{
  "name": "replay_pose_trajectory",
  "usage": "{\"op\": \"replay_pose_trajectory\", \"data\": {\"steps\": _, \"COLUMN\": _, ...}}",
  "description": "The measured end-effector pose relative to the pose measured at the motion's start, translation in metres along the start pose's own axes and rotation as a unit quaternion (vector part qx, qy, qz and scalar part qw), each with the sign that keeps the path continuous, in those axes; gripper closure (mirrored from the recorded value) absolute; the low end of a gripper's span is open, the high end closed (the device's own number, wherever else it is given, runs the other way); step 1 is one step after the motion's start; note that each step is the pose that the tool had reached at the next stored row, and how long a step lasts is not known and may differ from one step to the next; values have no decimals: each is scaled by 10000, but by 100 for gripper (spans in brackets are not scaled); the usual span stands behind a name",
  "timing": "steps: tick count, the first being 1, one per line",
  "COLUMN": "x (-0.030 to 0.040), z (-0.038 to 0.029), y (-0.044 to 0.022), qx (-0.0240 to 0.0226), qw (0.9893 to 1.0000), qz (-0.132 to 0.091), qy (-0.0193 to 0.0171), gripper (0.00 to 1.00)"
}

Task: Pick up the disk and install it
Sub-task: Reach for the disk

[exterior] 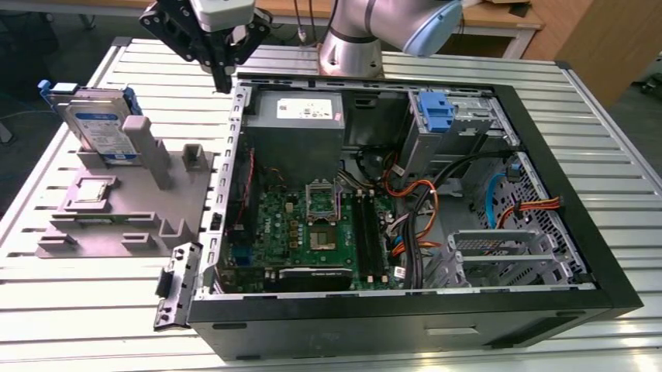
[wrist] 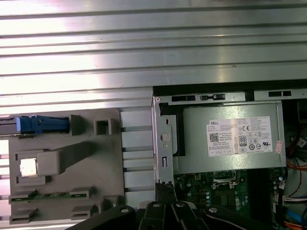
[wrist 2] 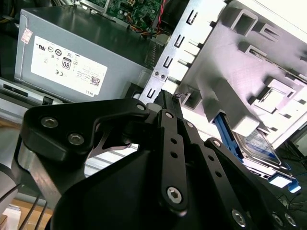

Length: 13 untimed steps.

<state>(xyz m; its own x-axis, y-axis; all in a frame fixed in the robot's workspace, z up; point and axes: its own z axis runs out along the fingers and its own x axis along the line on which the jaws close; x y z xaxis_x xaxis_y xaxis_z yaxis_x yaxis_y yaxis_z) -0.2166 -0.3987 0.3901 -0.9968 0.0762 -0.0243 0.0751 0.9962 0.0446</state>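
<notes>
Disk (exterior: 99, 124) standing on edge in a slot of the grey holder (exterior: 114, 205), at ten o'clock of the open computer case (exterior: 594, 256) in the exterior view. The holder also carries several upright posts, one of them just beside the disk at three o'clock.

End effector (exterior: 222, 80) hanging at two o'clock of the disk, well apart from it, above the case corner nearest the power supply (exterior: 294, 116). Its fingers are clenched together and grip nothing.

Inside the case, the power supply lies at twelve o'clock of the green circuit board (exterior: 310, 232), and a blue bracket (exterior: 436, 115) sits at two o'clock of that board. Holder and case rest on the ribbed metal bench (exterior: 93, 318).
</notes>
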Motion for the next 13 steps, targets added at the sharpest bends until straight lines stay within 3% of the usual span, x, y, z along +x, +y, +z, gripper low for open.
{"op": "replay_pose_trajectory", "data": {"steps": 13, "x": 33, "z": 0, "y": 3, "qx": 0, "qw": 10000, "qz": 0, "qy": 0, "gripper": 90}}
